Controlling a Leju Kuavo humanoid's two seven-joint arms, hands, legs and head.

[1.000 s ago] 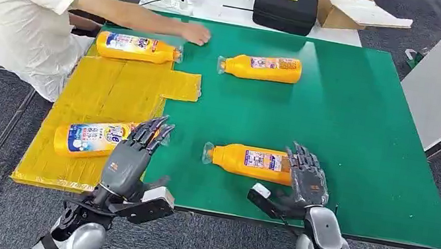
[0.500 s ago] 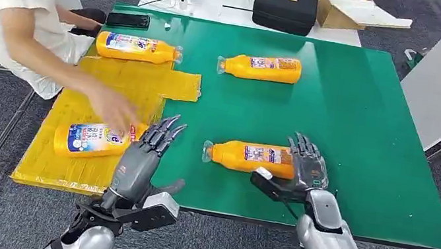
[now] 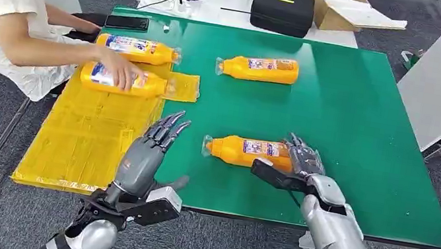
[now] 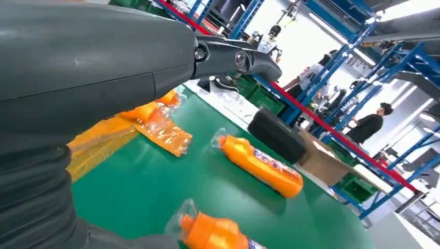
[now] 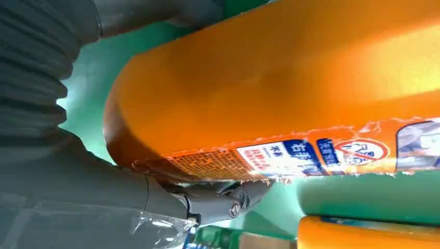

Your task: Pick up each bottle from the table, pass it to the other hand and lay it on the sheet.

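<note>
the right hand [image 3: 302, 166] wraps the base end of the near orange plastic bottle [image 3: 247, 151] w/ blue-white label, lying on its side on the green table [image 3: 364, 127], so it needs a firm grip before lifting twd the spread-fingered, empty left hand [image 3: 150, 153] & yellow sheet [image 3: 92, 137].

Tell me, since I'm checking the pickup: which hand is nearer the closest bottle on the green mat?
Right. The right hand wraps the closest bottle's base; the left hand hovers beyond its cap end.
</note>
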